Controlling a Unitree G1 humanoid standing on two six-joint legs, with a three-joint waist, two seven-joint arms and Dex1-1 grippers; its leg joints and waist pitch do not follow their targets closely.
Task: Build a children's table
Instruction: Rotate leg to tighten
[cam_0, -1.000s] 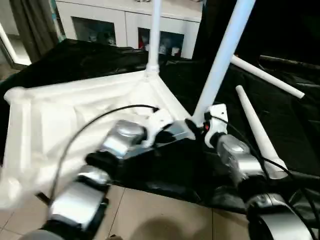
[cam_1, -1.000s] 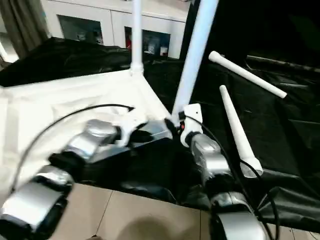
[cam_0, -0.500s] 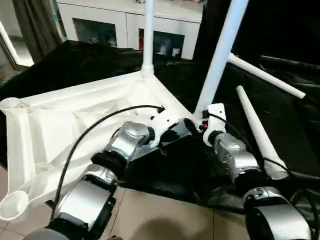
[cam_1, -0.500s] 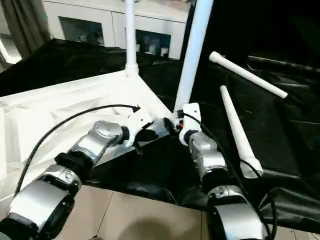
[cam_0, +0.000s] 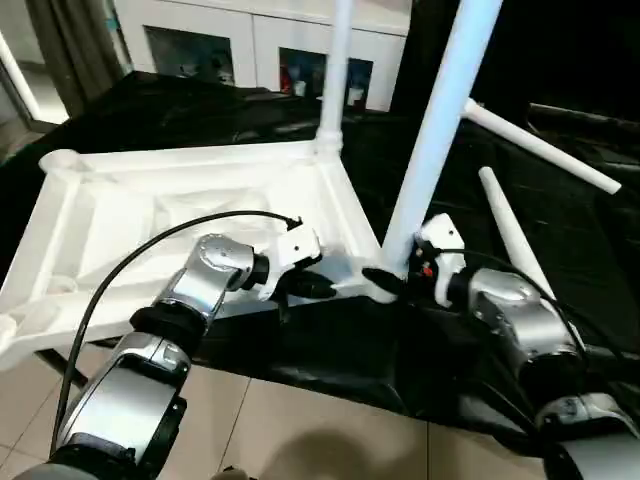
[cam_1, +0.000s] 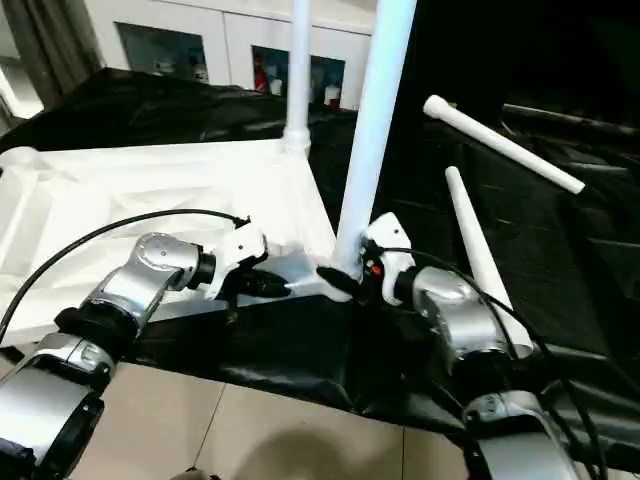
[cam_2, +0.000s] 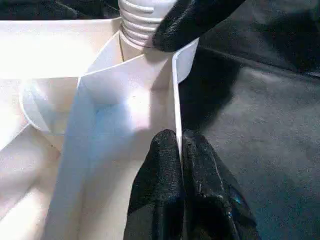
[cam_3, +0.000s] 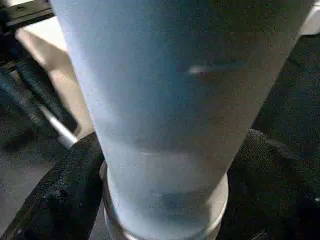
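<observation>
The white tabletop (cam_0: 150, 210) lies upside down on black cloth. One white leg (cam_0: 335, 80) stands upright in its far corner socket. A second leg (cam_0: 440, 130) stands in the near right corner socket. My left gripper (cam_0: 320, 288) is shut on the tabletop's thin rim (cam_2: 176, 100) just beside that socket. My right gripper (cam_0: 392, 275) is open, with a black finger on each side of the second leg's foot (cam_3: 165, 150). Two loose legs (cam_0: 540, 145) (cam_0: 515, 240) lie on the cloth to the right.
A white glass-fronted cabinet (cam_0: 250, 40) stands behind the work. Black cloth (cam_0: 560, 220) covers the surface and hangs over its near edge, with tiled floor (cam_0: 300, 430) below. A black cable (cam_0: 150, 250) loops over my left forearm.
My right gripper's fingers have spread wider around the near leg's foot. The left gripper keeps its hold on the rim. The view has shifted, and the tabletop looks flatter now.
</observation>
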